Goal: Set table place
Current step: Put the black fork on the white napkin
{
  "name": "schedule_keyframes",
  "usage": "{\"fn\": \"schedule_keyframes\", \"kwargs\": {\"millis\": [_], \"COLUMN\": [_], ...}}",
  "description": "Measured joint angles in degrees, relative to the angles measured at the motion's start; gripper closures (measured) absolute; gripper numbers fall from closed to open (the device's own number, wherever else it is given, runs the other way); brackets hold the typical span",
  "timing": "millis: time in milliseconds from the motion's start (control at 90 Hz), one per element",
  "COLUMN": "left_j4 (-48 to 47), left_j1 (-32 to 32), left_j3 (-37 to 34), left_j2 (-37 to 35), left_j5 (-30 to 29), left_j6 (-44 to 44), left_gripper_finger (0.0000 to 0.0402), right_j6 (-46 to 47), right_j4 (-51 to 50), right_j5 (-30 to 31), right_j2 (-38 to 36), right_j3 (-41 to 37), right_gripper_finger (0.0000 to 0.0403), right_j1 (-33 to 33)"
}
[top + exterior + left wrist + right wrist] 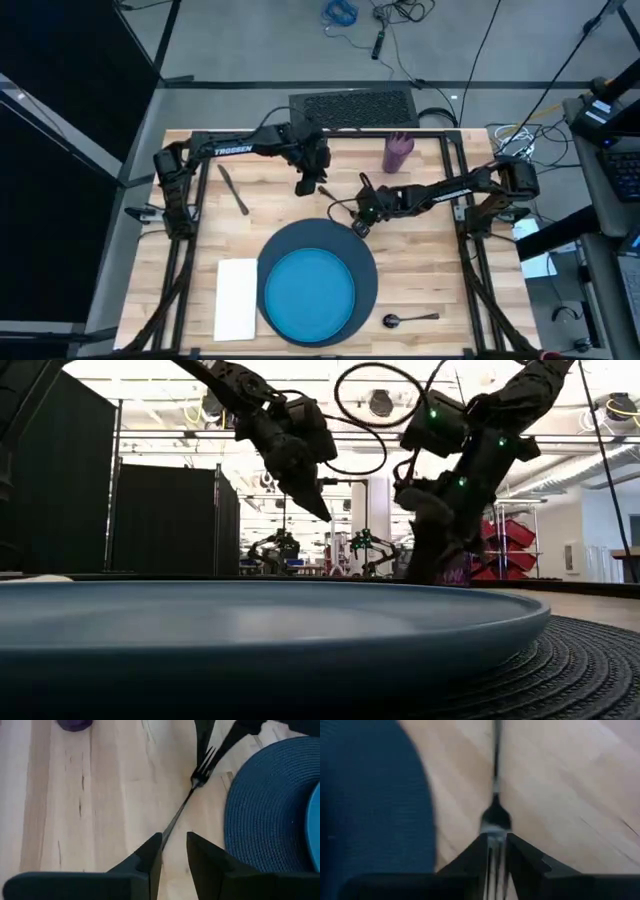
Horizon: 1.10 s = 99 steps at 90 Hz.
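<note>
From above, the table (420, 250) of pale wooden planks with its black frame carried a large dark slate-blue charger (368, 268) at the near middle, with a smaller bright blue plate (308, 293) lying on it. A white napkin (237, 298) lay flat just left of the charger, and a dark spoon (410, 319) lay just right of it near the front edge. A dark knife (233, 189) rested on the planks at the far left, and a small purple cup (398, 152) stood upright at the far edge, right of centre. The left gripper (308, 186) hung over the far middle, and the right gripper (362, 222) reached in low by the charger's far right rim.

At table height, the plate's rim (300, 622) filled the foreground over the woven charger (570, 670); both arms came down behind it.

From the left wrist, the left gripper's fingers (148, 857) stood narrowly apart around the handle end of a dark fork (192, 790), whose tines reached the other gripper beside the charger (265, 810).

From the right wrist, the right gripper (495, 850) was closed on the fork's tines (495, 820), the handle running away over the wood
</note>
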Motion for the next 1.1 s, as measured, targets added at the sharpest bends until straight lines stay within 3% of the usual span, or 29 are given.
{"fn": "schedule_keyframes", "kwargs": {"millis": [156, 322, 489, 678, 1100], "left_j4": [-1.5, 0.9, 9.3, 11.3, 14.3], "left_j1": [-1.4, -4.1, -7.2, -9.6, -10.3], "left_j3": [0.0, 0.0, 0.1, 0.2, 0.6], "left_j2": [0.0, 0.4, 3.7, 10.2, 15.4], "left_j5": [0.0, -2.5, -5.3, -5.3, -8.1], "left_j6": [5.4, 8.4, 4.7, 4.4, 5.0], "left_gripper_finger": [0.0327, 0.0327, 0.0327, 0.0327, 0.0327], "right_j6": [-2.9, -5.8, -7.2, -7.7, -8.7], "right_j4": [-0.2, -0.9, -3.1, -4.0, -4.1], "right_j5": [2.6, 2.7, 2.6, 3.8, 6.0], "right_j2": [-3.3, -9.7, -18.1, -25.3, -27.0], "right_j3": [0.0, 0.1, 0.1, 0.2, 0.2], "right_gripper_finger": [0.0287, 0.0277, 0.0277, 0.0277, 0.0277], "right_j1": [1.7, 4.0, 7.4, 11.7, 14.8]}}
